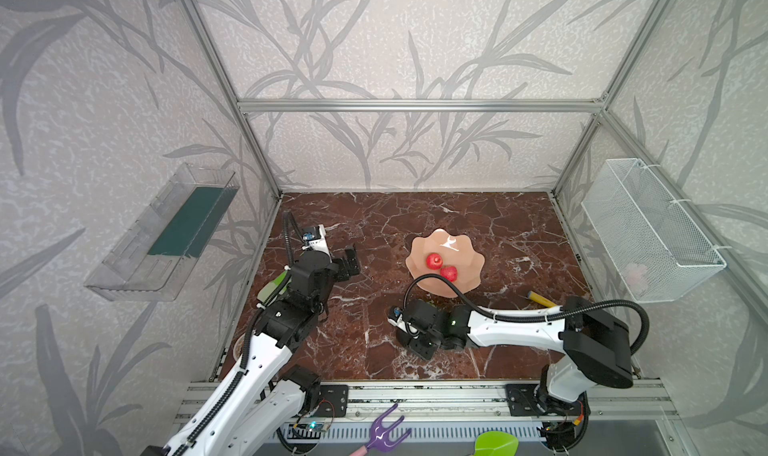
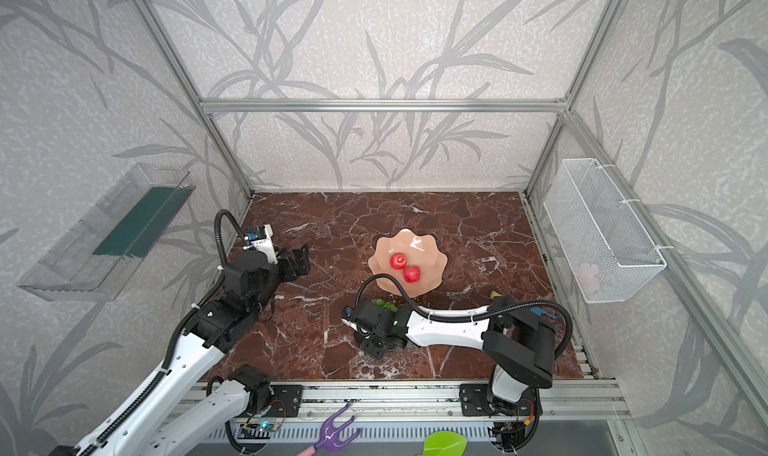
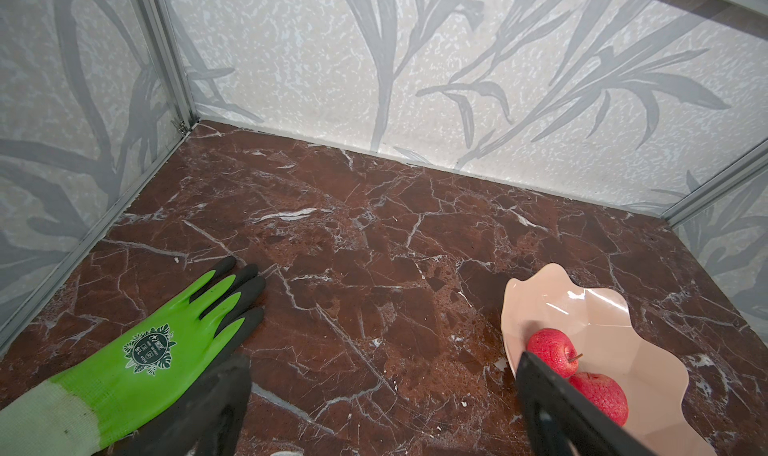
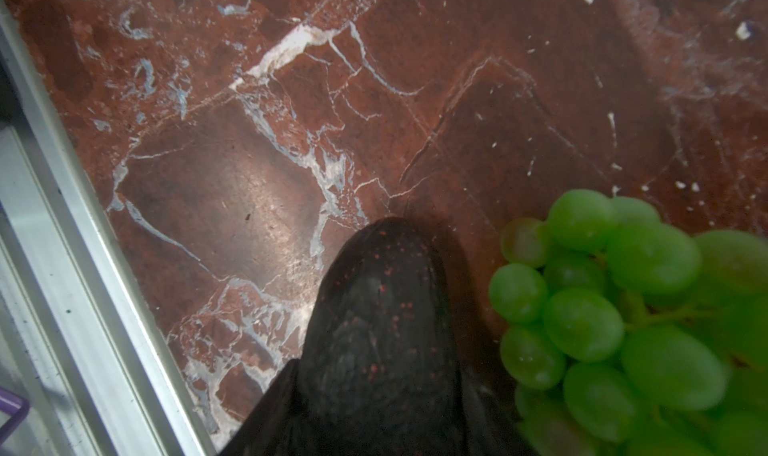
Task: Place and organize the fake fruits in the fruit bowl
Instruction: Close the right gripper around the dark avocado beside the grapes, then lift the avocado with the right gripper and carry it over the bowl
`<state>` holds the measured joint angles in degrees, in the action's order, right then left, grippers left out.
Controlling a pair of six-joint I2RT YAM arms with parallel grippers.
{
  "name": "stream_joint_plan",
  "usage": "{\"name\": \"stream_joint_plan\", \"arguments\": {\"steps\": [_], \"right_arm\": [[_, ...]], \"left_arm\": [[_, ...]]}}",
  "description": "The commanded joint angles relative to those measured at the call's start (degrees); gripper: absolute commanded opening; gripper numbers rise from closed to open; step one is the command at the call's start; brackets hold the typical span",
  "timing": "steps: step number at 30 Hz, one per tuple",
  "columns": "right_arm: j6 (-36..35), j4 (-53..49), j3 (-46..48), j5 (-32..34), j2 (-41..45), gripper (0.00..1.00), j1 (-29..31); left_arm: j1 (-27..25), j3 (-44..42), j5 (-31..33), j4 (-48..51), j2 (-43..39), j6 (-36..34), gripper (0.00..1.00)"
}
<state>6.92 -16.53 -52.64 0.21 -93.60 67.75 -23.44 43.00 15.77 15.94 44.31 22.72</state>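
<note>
step: avocado pickup | right gripper (image 1: 411, 341) down over avocado (image 4: 382, 329) on table (image 1: 374, 225), just beside grapes (image 4: 602, 316); jaws flank it, pinched or not I cannot tell | left gripper (image 1: 351, 262) spread wide, parked aside, likely leaving bowl (image 1: 473, 262) approach free; apples (image 1: 434, 260) already inside

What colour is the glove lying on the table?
The glove is lime green with dark grey fingertips, clearest in the left wrist view.

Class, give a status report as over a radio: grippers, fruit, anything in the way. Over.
Left gripper open near glove. Right gripper down over avocado, grip unclear. Two apples in bowl; grapes on table, crowding avocado.
</note>
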Motion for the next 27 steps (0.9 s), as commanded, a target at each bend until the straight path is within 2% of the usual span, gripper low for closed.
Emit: {"name": "stream_joint_plan", "arguments": {"steps": [1,4,8,13,19,27], "right_arm": [[1.26,-0.77,-0.53,1.99,2.58,0.42,0.21],[1.79,-2.07,-1.58,2.17,6.95,0.41,-0.95],[0.18,1.72,1.17,1.94,14.72,0.41,-5.17],[-3.0,1.39,0.95,1.55,18.99,0.4,-16.02],[-7.72,2.0,-4.5,2.09,13.63,0.4,-27.46],[-11.22,7.92,-8.91,1.29,2.98,0.4,-36.37]], "left_arm": [[0.51,-0.45,0.51,1.36,-0.97,0.44,0.99],[0.59,-0.62,0.69,1.37,-1.16,0.33,0.99],[0.68,-0.67,0.68,1.86,-1.69,0.63,0.99],[0.68,-1.25,1.09,2.14,-2.83,0.79,0.99],[0.77,-1.0,1.38,2.98,-3.77,0.81,0.99],[0.85,-0.65,2.28,4.34,-4.66,0.46,0.99]]}}
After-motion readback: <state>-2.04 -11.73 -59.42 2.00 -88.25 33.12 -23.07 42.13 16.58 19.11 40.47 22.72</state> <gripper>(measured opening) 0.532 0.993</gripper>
